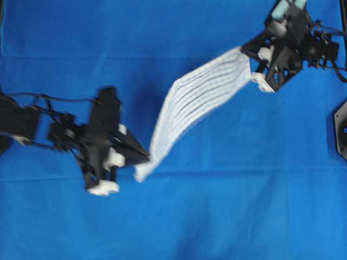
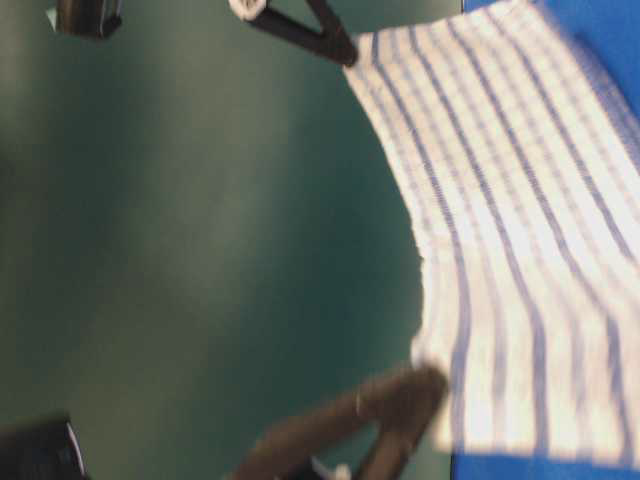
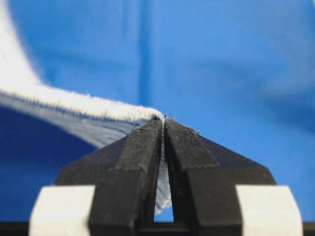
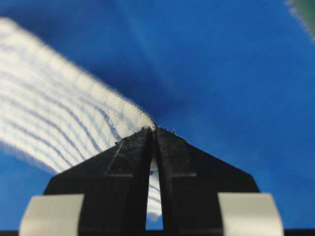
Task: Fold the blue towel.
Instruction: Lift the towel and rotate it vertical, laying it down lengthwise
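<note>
My left hand and right hand each pinch a corner of the blue towel, stretched above the surface.

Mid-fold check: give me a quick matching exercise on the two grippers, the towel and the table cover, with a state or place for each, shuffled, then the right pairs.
Things:
1. left gripper
2. right gripper
3. blue towel
4. table cover

States:
A. plain solid blue, lying under everything
B. shut on the towel's lower end in the overhead view
C. striped white cloth, stretched between both grippers
D. shut on the towel's upper end in the overhead view

Pairs: 1-B, 2-D, 3-C, 4-A
</note>
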Robot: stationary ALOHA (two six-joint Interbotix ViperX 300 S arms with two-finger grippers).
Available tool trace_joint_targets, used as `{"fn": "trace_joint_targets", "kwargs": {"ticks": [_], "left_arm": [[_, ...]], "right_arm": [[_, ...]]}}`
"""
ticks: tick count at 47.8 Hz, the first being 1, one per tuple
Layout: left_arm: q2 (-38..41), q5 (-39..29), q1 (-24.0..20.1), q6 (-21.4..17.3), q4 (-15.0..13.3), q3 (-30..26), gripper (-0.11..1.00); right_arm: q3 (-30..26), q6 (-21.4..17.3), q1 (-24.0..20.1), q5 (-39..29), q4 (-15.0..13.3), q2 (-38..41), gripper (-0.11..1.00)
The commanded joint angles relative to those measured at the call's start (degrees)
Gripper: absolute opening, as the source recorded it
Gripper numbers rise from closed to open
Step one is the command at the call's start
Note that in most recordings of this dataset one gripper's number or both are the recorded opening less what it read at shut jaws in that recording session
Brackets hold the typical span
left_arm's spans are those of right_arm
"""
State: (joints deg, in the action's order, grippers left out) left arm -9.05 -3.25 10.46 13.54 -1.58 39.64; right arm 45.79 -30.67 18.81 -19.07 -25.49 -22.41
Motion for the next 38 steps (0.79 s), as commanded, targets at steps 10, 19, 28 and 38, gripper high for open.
{"fn": "trace_joint_targets", "kwargs": {"ticks": [10, 19, 28, 38], "left_arm": [[8.3, 0.5, 1.1, -0.4, 0.0, -12.0, 0.01], [12.5, 1.5, 1.0, -0.5, 0.1, -17.7, 0.01], [17.4, 4.5, -0.7, -0.6, 0.1, -23.2, 0.01], [23.9, 6.6, -1.4, -0.5, 0.1, -30.7, 0.01]], "right_arm": [[-9.1, 1.2, 4.7, 4.4, -4.1, 7.8, 0.04], [-12.5, 2.2, 5.4, 4.7, -5.1, 10.8, 0.04], [-10.5, 2.2, 7.0, 3.4, -5.4, 8.3, 0.04], [-5.7, 2.2, 8.0, 2.5, -5.4, 2.5, 0.04]]}}
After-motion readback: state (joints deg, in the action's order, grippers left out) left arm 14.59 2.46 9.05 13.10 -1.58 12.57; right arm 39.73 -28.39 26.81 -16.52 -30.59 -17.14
